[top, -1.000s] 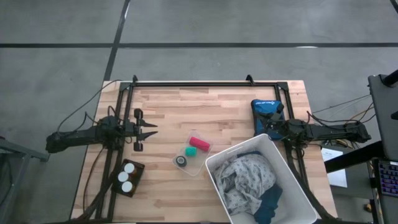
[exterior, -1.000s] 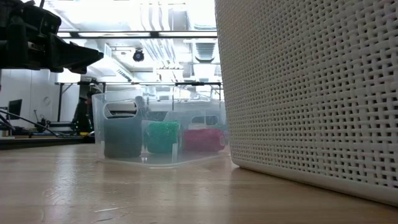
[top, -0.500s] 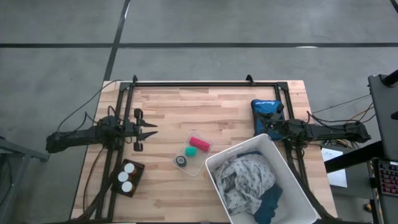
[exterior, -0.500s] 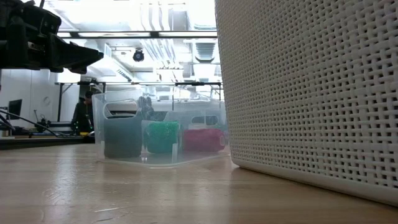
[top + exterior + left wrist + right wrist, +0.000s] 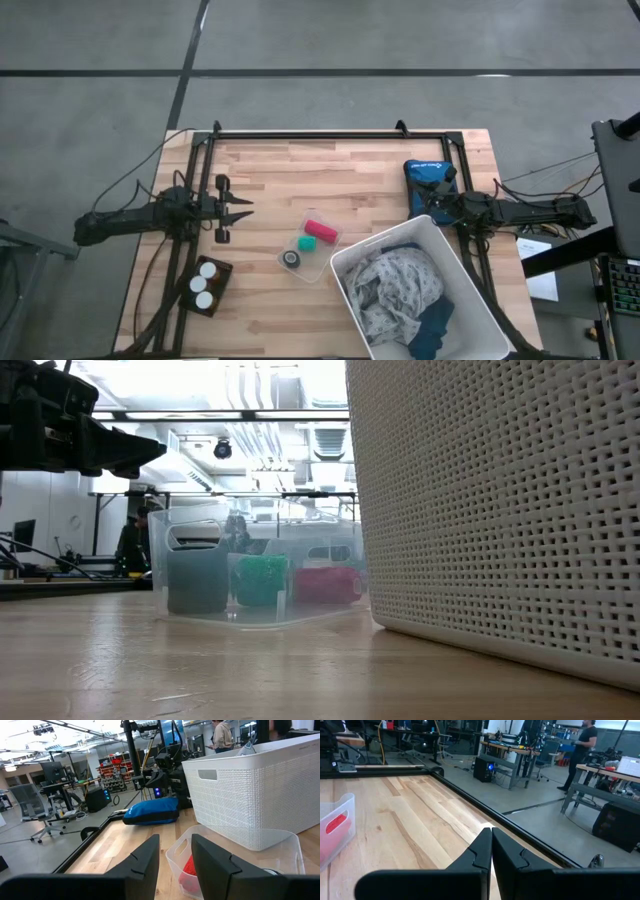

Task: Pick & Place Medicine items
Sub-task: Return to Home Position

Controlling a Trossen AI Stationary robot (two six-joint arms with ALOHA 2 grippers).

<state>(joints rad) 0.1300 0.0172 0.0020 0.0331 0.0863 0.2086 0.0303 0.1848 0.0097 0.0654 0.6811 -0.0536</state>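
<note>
Apparently finished: pill bottles [image 5: 203, 284] in black bin [image 5: 225, 268], well apart from white bin [image 5: 381, 240]; left pincer [image 5: 175, 841] spread, right pincer [image 5: 491, 832] closed, empty (only homing left).

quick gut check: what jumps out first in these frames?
The big white bin, at the lower right of the high view, is heaped with grey cloth and blue cloth. Next come three white-capped bottles in the black bin at the lower left. Both arms sit at the table's sides, with the left claw open and the right claw shut.
</note>
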